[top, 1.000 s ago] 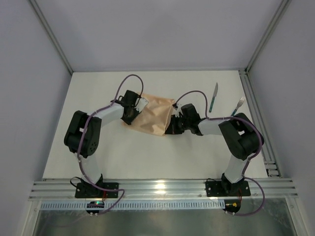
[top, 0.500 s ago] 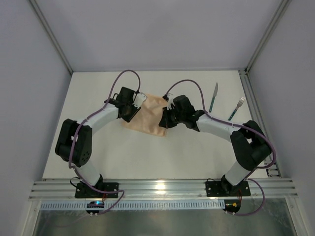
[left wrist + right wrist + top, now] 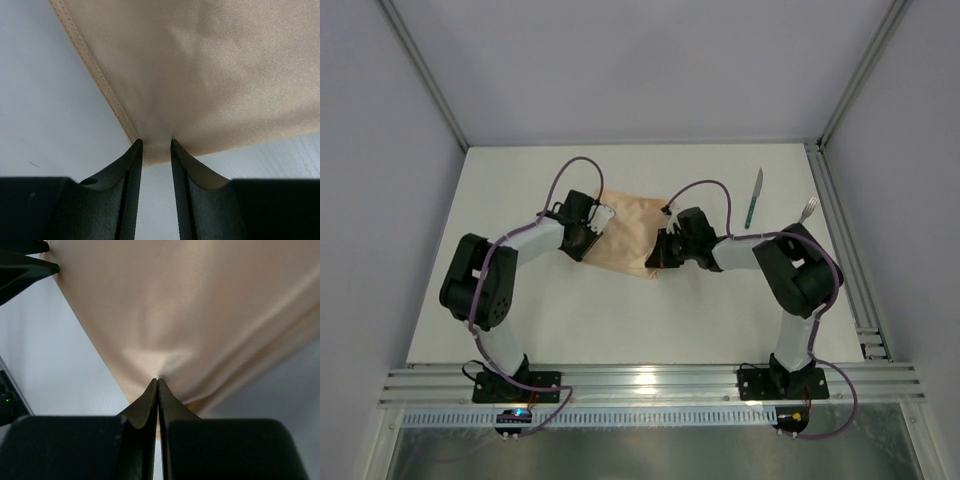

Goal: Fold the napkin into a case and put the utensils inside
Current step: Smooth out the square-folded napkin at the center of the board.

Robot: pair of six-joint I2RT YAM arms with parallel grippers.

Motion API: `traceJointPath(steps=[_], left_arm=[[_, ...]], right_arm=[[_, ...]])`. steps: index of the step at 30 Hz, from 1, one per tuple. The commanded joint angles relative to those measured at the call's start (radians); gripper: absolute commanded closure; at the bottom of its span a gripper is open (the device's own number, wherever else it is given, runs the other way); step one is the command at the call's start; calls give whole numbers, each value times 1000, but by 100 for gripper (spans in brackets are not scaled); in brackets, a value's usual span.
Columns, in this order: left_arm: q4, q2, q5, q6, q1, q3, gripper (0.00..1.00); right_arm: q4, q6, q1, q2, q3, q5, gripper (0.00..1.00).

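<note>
The napkin (image 3: 632, 232) lies spread near the middle of the white surface (image 3: 620, 315), stretched between the two arms. The right claw (image 3: 158, 382) is pressed together on the cloth's right edge, which puckers at its tips. The left claw (image 3: 154, 146) stands a little apart with the napkin's left corner between its tips; whether it truly grips the cloth I cannot tell. The knife (image 3: 754, 198) and fork (image 3: 806, 210) lie well to the right, apart from the cloth

napkin (image 3: 210, 75) corner between tips of fingers (image 3: 131, 170) | fingers slightly apart | pale table (image 3: 45, 110) beneath
</note>
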Motion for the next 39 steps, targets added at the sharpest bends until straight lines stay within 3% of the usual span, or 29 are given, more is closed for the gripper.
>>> traceJointPath(steps=[1, 7, 12, 17, 26, 39], left_arm=[[33, 9, -16, -1, 7, -50, 69], [32, -6, 24, 14, 7, -63, 69], [27, -43, 62, 14, 7, -70, 68], [20, -55, 65, 19, 7, -68, 68], [24, -58, 51, 24, 7, -67, 68], [32, -37, 51, 33, 7, -88, 70]], right_arm=[[64, 57, -48, -25, -100, 3, 96], [-30, 14, -53, -157, -107, 19, 96], [-84, -1, -53, -202, 51, 17, 96], [-70, 28, -86, -58, 244, 13, 96], [-19, 190, -202, 215, 381, -10, 96], [-41, 289, -298, 263, 416, 32, 96]])
